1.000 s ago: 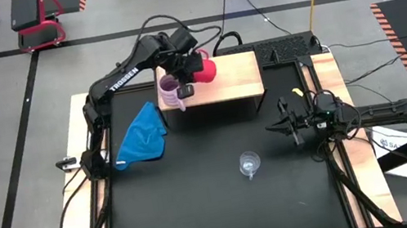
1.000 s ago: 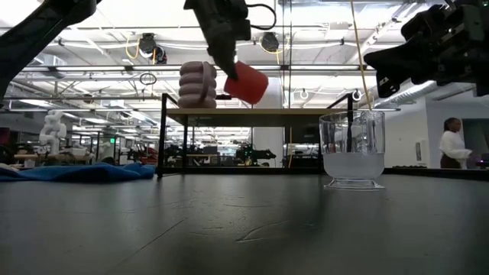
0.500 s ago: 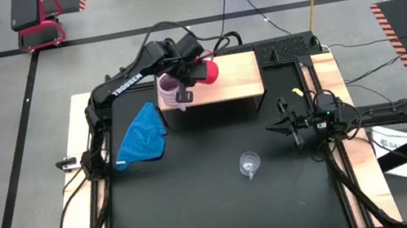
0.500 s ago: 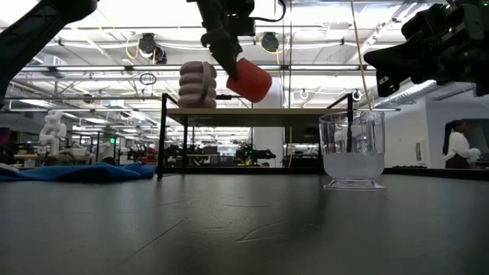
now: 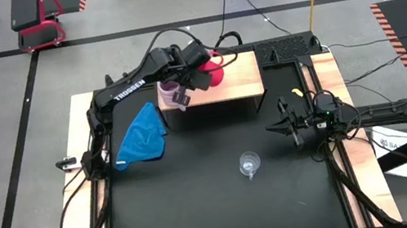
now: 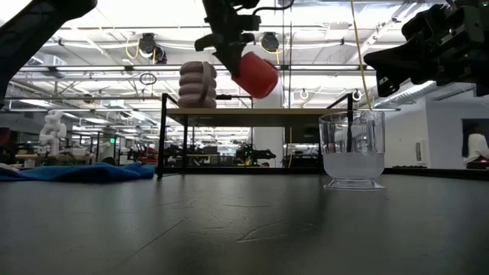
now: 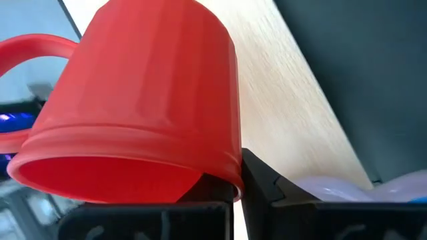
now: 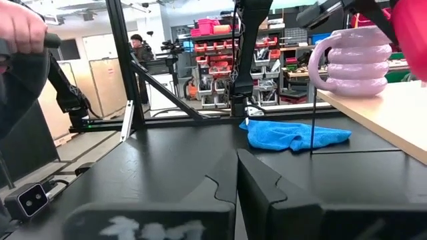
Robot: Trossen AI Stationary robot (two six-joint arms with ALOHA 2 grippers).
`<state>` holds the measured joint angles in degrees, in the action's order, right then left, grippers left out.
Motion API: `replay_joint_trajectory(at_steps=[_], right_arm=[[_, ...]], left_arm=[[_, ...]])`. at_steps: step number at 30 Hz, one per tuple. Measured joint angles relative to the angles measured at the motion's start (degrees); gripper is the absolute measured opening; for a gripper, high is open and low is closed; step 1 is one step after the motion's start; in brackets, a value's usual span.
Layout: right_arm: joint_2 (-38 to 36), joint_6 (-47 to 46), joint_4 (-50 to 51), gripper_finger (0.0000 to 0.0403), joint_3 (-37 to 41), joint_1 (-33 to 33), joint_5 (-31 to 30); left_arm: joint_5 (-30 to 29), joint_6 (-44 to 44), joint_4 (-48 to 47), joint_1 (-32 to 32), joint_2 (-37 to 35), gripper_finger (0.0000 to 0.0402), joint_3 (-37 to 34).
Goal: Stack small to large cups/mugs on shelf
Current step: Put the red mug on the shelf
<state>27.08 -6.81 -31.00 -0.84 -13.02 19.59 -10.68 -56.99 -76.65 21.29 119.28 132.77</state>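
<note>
Carrying the mid-sized red plastic mug [image 5: 214,72] tilted above the low light-wood shelf [image 5: 235,80], the left gripper [image 5: 195,71] is clamped on the mug's rim, with one finger inside the mouth and one outside, as seen in the left wrist view. The mug [image 6: 255,74] is held clear of the board, just beside the large ribbed lilac-pink mug [image 6: 198,84], which stands upright at the shelf's left end. The small clear glass cup [image 5: 250,162] is left on the black table [image 5: 202,205], well apart from the shelf. The right gripper [image 5: 287,126] is parked near the table's right rail; its fingers are seen close together in its wrist view, and nothing is held. A crumpled blue cloth [image 5: 141,133] lies on the table left of the shelf.

The red mug is judged light and stiff, with a smooth wall that could slip in a rim pinch if swung fast. Its rim grip suits lowering into the lilac mug's mouth. The glass cup is judged fragile and slick; a hold across its rim or at its handle would be safest.
</note>
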Motion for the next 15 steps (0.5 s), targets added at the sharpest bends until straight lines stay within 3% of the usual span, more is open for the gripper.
replay_joint_trajectory(at_steps=[5,15], right_arm=[[0.0,0.0,0.0,0.0000,0.0,0.0,0.0],[0.1,0.4,0.0,0.0000,0.0,0.0,0.0]], left_arm=[[-0.8,-6.5,0.5,-0.1,0.0,0.0006,0.0],[-11.1,-11.7,0.6,-2.0,0.6,0.0006,-3.3]])
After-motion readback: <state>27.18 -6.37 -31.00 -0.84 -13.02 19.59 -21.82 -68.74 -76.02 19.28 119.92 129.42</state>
